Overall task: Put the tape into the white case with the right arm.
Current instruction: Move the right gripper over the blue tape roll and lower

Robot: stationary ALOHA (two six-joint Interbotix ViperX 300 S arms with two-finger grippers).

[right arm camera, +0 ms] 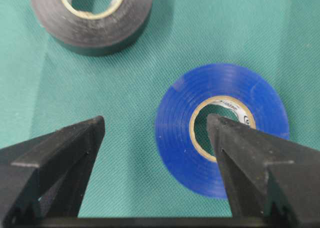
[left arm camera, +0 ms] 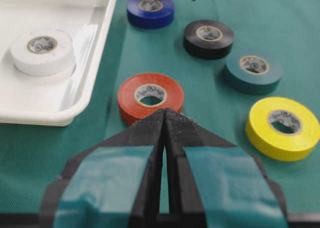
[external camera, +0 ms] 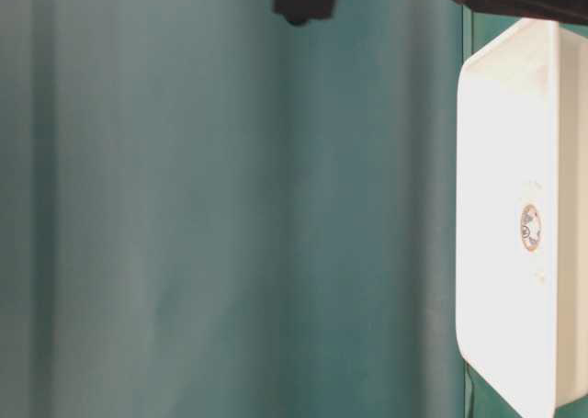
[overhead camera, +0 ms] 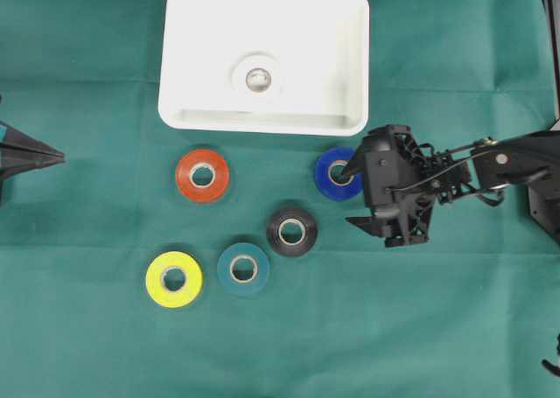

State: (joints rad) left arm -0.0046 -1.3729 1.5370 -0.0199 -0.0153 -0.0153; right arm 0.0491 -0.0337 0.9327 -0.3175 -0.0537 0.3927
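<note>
Beside the blue roll, you have only a thin strip of cloth on the white case side; the black roll crowds the opposite side, orange roll lies farther off.

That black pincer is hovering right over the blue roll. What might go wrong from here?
The right pincer is open, with one fingertip over the blue tape's core hole and the other off to the side, over the cloth. If it closes off-centre, the roll might skid or tip instead of being gripped. The black tape lies close by and could get nudged. The white case already holds a white roll, so a drop might land on it.
</note>
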